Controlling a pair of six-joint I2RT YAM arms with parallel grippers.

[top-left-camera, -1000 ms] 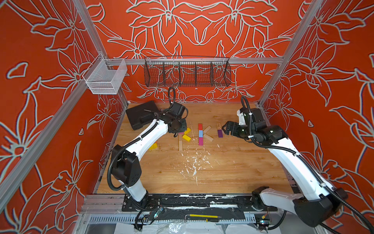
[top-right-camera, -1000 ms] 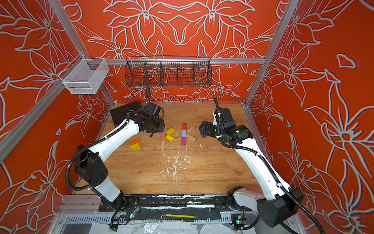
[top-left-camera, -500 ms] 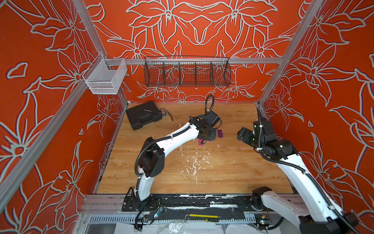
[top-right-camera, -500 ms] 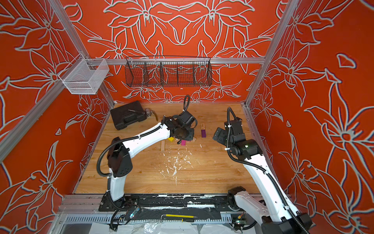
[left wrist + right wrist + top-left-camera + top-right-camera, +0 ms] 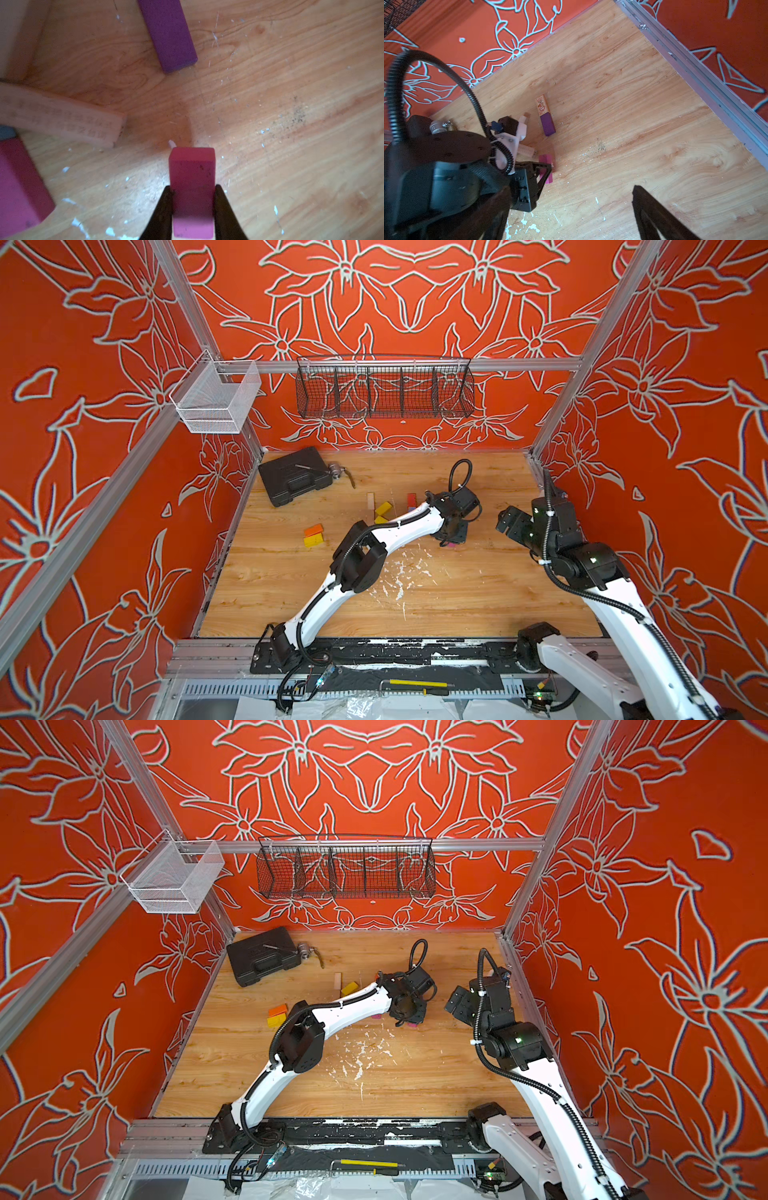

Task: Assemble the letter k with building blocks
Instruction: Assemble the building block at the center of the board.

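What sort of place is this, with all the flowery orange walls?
Probably a lab's robot test booth. A left arm and a right arm are mounted at the front edge of a wooden table, an aluminium rail carries a wire basket, and the left gripper holds a magenta block.

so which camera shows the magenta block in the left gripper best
The left wrist view: the magenta block sits large and centred, pinched in the left gripper. The right wrist view shows it small, partly behind the gripper. Both top views show only a magenta sliver beneath the gripper.
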